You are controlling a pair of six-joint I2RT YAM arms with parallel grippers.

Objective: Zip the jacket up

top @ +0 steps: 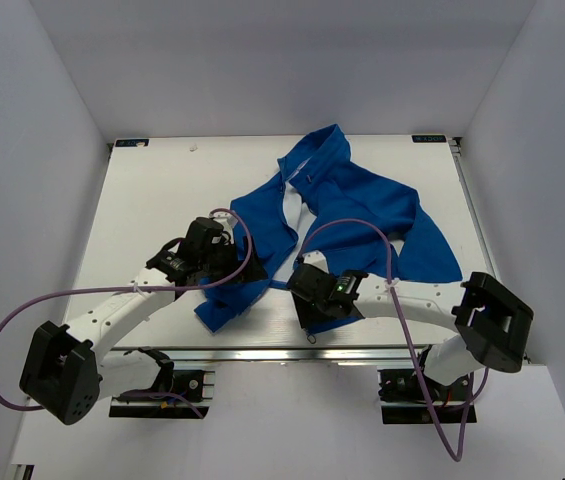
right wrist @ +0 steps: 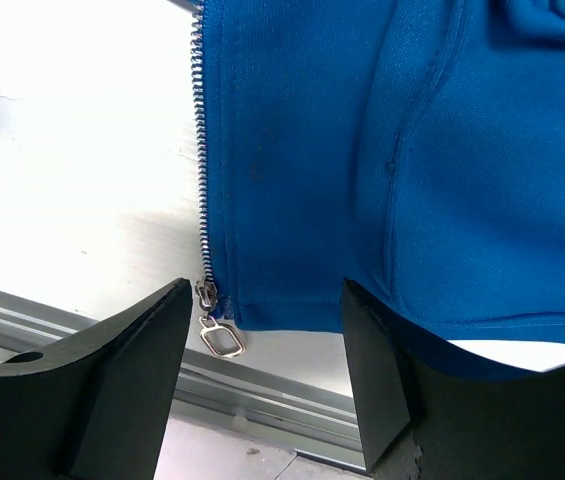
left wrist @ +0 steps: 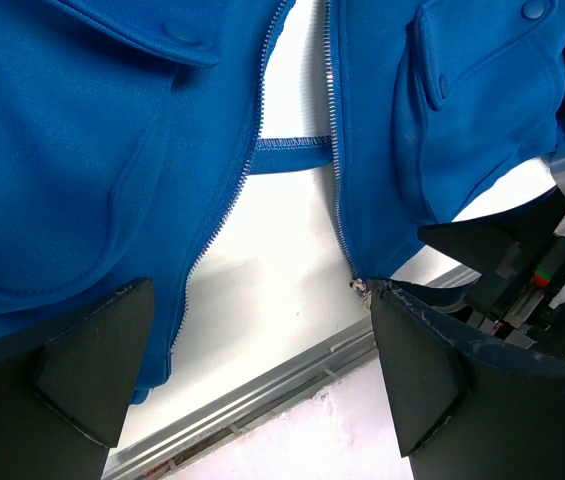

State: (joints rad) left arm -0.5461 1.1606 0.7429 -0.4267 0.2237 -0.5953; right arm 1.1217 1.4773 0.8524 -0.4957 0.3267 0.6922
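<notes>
The blue jacket lies spread on the white table with its front unzipped and the table top showing through the gap. My left gripper hovers open over the lower front, to the left of the two rows of zipper teeth. My right gripper is open just above the bottom hem of the right panel. The zipper slider with its metal pull ring sits at the hem corner, next to the left finger. In the left wrist view the slider lies by the right finger.
The table's metal front rail runs just below the hem, close to both grippers. White walls enclose the table on three sides. Purple cables loop off both arms. The right gripper's body stands close to the right of the left one.
</notes>
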